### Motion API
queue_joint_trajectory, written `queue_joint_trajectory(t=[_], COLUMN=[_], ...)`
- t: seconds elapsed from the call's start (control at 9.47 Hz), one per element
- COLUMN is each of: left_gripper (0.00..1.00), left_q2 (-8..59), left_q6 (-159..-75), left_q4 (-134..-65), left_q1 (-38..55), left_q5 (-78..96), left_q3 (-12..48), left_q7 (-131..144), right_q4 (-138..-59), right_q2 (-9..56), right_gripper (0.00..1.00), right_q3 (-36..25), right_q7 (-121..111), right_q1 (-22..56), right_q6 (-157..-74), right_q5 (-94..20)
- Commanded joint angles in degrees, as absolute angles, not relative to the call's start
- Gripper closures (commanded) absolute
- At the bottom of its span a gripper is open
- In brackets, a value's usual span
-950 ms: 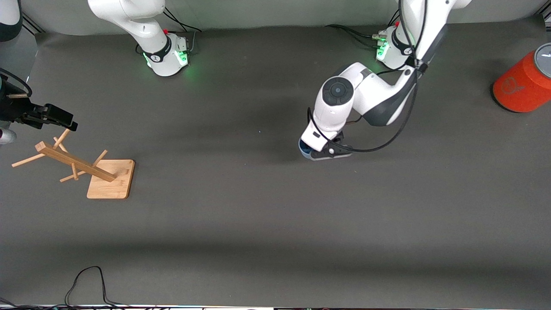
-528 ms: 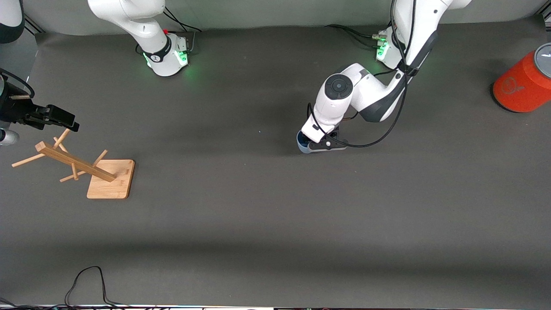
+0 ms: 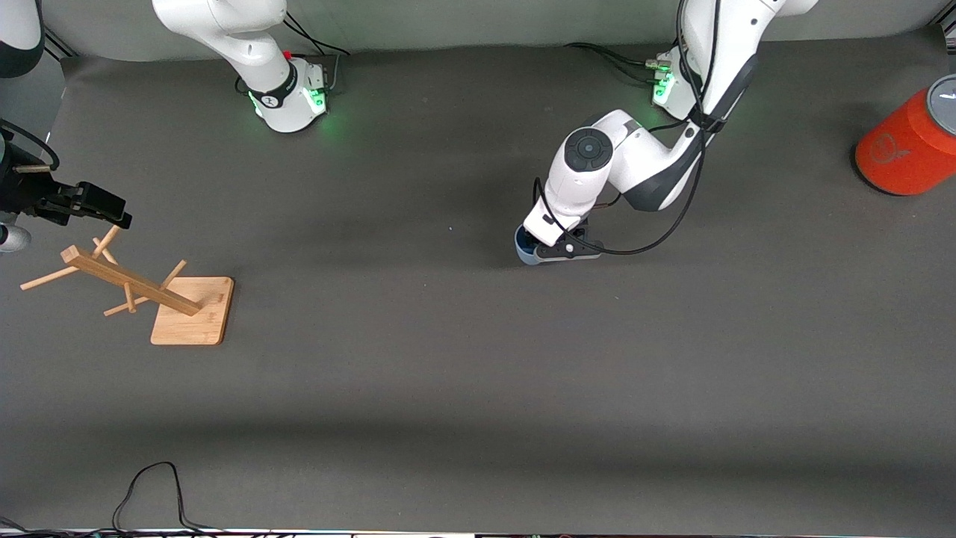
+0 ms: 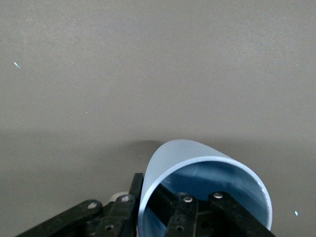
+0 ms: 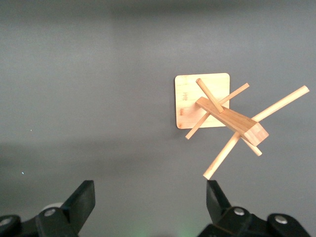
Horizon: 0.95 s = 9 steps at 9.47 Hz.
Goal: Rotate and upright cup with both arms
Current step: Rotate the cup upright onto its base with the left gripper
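The light-blue cup (image 3: 524, 252) is near the table's middle, mostly hidden under the left wrist. In the left wrist view the cup (image 4: 185, 158) turns its open mouth toward the camera. My left gripper (image 3: 536, 250) is shut on the cup's wall, one finger (image 4: 134, 190) outside and the other inside the rim; it also shows in the left wrist view (image 4: 148, 197). My right gripper (image 3: 110, 212) is open and empty above the wooden rack at the right arm's end, and also shows in the right wrist view (image 5: 150, 197).
A wooden peg rack (image 3: 131, 282) on a square base (image 3: 190, 321) stands at the right arm's end; it also shows in the right wrist view (image 5: 232, 118). A large orange cylinder with a grey lid (image 3: 907, 149) is at the left arm's end. A black cable (image 3: 149, 486) lies at the table's near edge.
The left arm has shifted a little toward the bases with the cup in its grip, then held still. The right gripper has barely moved.
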State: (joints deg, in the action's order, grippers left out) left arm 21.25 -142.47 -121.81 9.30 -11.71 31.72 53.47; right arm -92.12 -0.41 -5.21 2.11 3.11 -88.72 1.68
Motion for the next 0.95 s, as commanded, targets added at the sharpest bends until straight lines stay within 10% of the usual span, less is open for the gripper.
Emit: queue_joint_trajectory(t=[0.0,0.11,0.42,0.84], left_gripper=[0.75,0.45,0.0,0.0], left_q2=[21.0,21.01,20.83,11.45], left_q6=[-143.35,-143.35,-143.18,-136.62], left_q4=[-122.78,-122.78,-122.61,-120.34], left_q1=[8.96,8.96,8.88,6.17], left_q5=[-12.13,-12.22,-12.22,-11.52], left_q3=[31.21,30.94,30.85,31.02], left_q7=[53.0,53.0,53.0,48.81], right_q4=[-91.67,-91.67,-91.67,-91.41], right_q2=[-0.79,-0.79,-0.88,-0.79], right_gripper=[0.0,0.0,0.0,0.0], right_q3=[-6.15,-6.15,-6.33,-6.42], right_q7=[0.09,0.09,0.0,-0.18], right_q1=[3.52,3.52,3.52,3.43], right_q6=[-88.86,-88.77,-88.94,-89.03], right_q5=[2.29,2.29,2.2,1.85])
